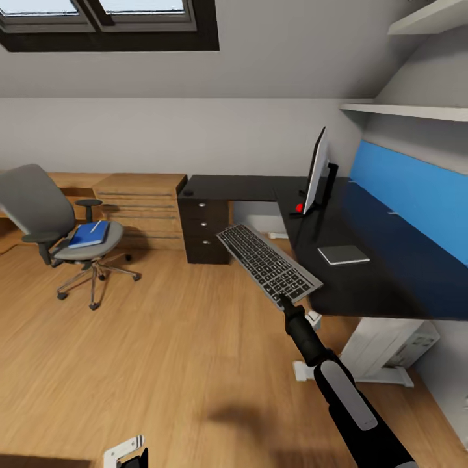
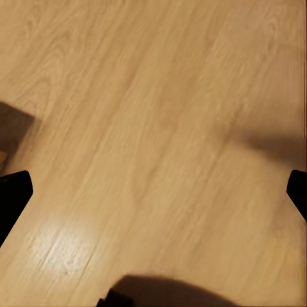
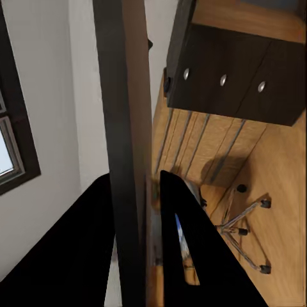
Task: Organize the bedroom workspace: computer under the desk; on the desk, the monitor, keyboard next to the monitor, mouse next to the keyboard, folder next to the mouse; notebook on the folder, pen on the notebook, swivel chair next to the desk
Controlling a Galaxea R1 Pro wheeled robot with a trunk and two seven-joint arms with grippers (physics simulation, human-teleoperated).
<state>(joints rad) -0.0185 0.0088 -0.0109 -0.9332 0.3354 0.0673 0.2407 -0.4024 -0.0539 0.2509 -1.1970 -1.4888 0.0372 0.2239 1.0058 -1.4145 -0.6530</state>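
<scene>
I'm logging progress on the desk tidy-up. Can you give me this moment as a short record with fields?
keyboard: grey flat keyboard, held off the desk in the air by one short end
right gripper: shut on keyboard
left gripper: open over wooden floor
monitor: thin black monitor upright on black desk
chair: grey swivel chair away from desk, blue folder on its seat
under desk: white computer case

Right arm extended forward, right pincer [image 1: 284,300] clamped, left pincer [image 2: 153,192] spread
</scene>
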